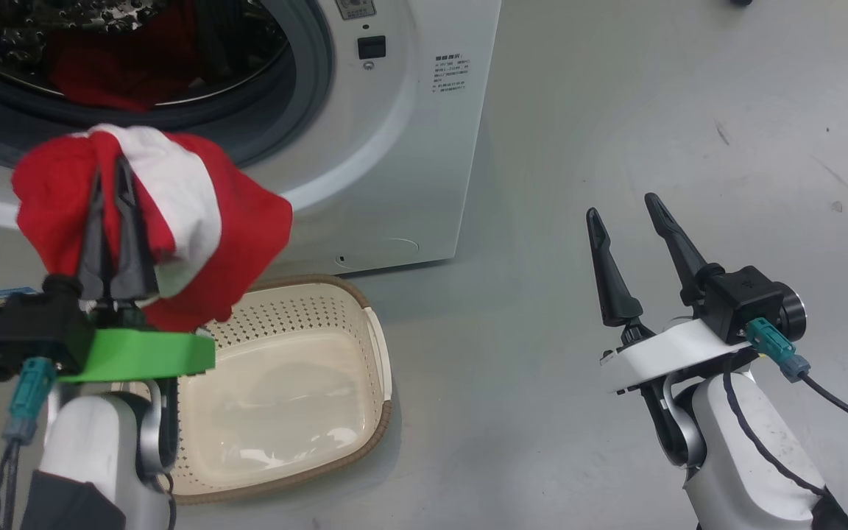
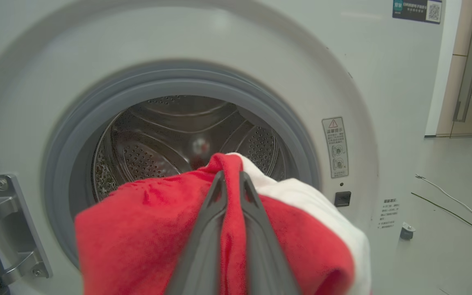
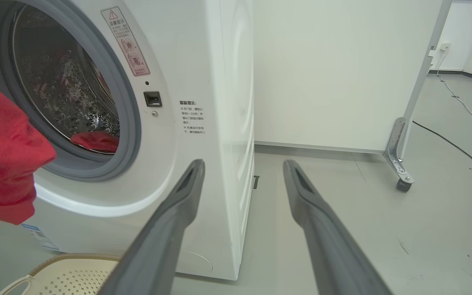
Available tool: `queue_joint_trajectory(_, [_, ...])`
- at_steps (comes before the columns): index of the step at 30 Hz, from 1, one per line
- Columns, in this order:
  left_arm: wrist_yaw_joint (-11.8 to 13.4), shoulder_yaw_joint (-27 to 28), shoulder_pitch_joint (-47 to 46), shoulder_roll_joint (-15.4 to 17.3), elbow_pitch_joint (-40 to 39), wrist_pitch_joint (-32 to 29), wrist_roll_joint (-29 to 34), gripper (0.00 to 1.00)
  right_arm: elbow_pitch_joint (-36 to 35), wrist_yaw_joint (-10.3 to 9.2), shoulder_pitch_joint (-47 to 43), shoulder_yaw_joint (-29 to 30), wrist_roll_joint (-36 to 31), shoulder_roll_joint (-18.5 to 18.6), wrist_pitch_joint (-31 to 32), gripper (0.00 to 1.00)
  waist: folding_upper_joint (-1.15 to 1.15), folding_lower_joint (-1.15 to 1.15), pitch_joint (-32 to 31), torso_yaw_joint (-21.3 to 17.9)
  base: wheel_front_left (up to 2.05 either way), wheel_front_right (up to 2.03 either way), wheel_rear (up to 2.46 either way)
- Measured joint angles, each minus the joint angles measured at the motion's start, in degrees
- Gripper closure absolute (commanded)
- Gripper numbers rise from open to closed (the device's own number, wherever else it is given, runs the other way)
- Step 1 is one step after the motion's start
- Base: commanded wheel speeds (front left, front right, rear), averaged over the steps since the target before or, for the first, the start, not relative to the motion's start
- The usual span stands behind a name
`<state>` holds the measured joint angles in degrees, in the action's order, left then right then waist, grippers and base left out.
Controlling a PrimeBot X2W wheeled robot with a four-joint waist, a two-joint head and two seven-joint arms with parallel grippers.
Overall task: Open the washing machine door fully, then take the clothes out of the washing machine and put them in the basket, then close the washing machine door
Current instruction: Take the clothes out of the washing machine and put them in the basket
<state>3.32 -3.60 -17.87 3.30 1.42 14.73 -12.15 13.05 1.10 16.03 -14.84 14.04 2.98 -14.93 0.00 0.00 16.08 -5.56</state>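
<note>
My left gripper is shut on a red garment with a white band, one of the clothes, held in the air in front of the washing machine and above the basket's far left corner. In the left wrist view the fingertips pinch the fabric before the open drum. More red clothes lie inside the drum. The cream basket stands on the floor below the opening. The door is out of view; its metal hinge shows. My right gripper hangs open over the floor, holding nothing.
Grey floor stretches to the right of the machine. A white wheeled partition stands behind, with a caster on the floor. Cables run along the floor at the far right.
</note>
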Motion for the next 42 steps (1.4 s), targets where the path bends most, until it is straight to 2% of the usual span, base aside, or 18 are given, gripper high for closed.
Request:
queue_joint_trajectory(6, [0.8,-0.8,6.5,-0.6,4.1,-0.4,-2.0,1.00,-0.9,0.35,-0.1,-1.1,0.4,0.0,0.0,0.00,0.00,0.00,1.0,-0.7,0.00,0.00,0.00])
queue_joint_trajectory(8, [1.0,-0.7,9.2,-0.7,8.0,-1.1,-3.6,1.00,-1.6,0.35,-0.1,-1.3,0.5,0.0,0.0,0.00,0.00,0.00,1.8,-1.3,0.00,0.00,0.00])
queue_joint_trajectory(15, [1.0,-0.4,9.5,-0.6,15.0,-2.1,-5.4,1.00,-3.6,0.26,0.3,-2.3,1.1,0.0,0.0,0.00,0.00,0.00,4.9,-2.8,0.00,0.00,0.00])
queue_joint_trajectory(24, [1.0,1.7,3.9,-0.6,22.8,-3.6,-7.0,1.00,-6.2,0.18,2.5,-4.0,3.0,0.0,0.0,0.00,0.00,0.00,10.8,-5.1,0.00,0.00,0.00])
queue_joint_trajectory(29, [1.0,2.2,-0.4,-0.2,26.7,-4.4,-7.3,1.00,-8.0,-0.74,4.1,-4.0,3.3,0.0,0.0,0.00,0.00,0.00,14.5,-6.5,0.00,0.00,0.00])
queue_joint_trajectory(42, [1.0,4.8,-8.0,0.7,37.0,-5.4,-9.9,1.00,-10.1,-1.34,8.0,-4.0,3.7,0.0,0.0,0.00,0.00,0.01,23.6,-8.6,0.00,0.00,0.00])
